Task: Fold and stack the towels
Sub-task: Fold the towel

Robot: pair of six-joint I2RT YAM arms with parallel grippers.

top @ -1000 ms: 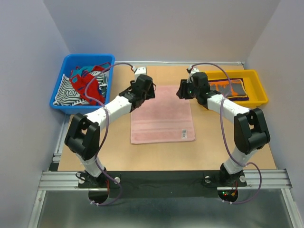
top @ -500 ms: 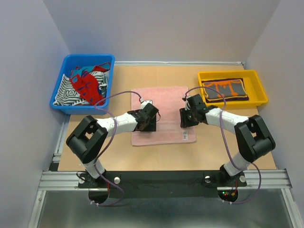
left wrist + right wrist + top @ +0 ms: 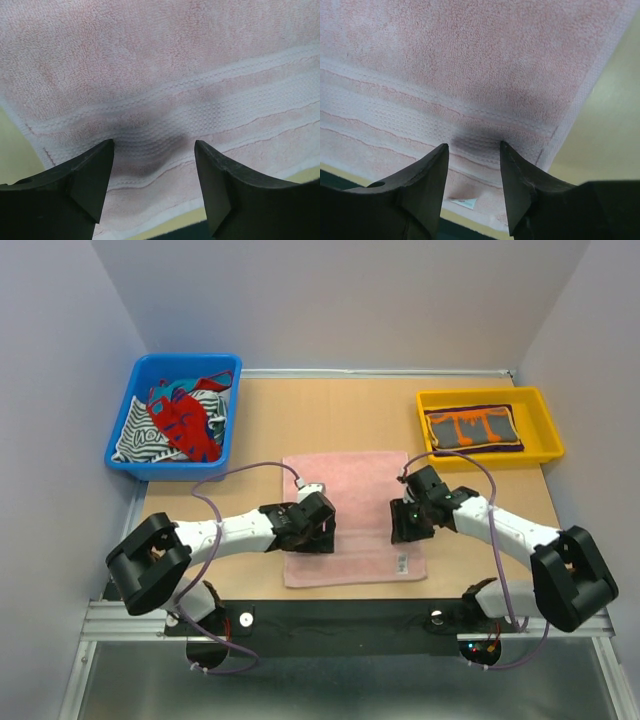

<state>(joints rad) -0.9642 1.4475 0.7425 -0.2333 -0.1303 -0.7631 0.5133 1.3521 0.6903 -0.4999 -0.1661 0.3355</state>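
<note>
Top view: pale pink towel (image 3: 352, 502) lies flat on the bench (image 3: 330, 410) between both arms; grey-and-orange towel (image 3: 472, 428) sits folded in the yellow tray (image 3: 548, 435).
Left wrist view: left fingers (image 3: 75, 190) spread, empty, pressing on the woven band (sliding the towel toward the near edge).
Right wrist view: right fingers (image 3: 420, 192) likewise parted, empty.

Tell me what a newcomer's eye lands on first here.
The pale pink towel lies spread flat at the centre of the table, with the left end effector and right end effector, both open, down on its woven band, short of the near hem. Beyond it, a blue bin at the far left holds jumbled red and striped cloths, and a yellow tray at the far right holds a folded grey-and-orange towel.
</note>
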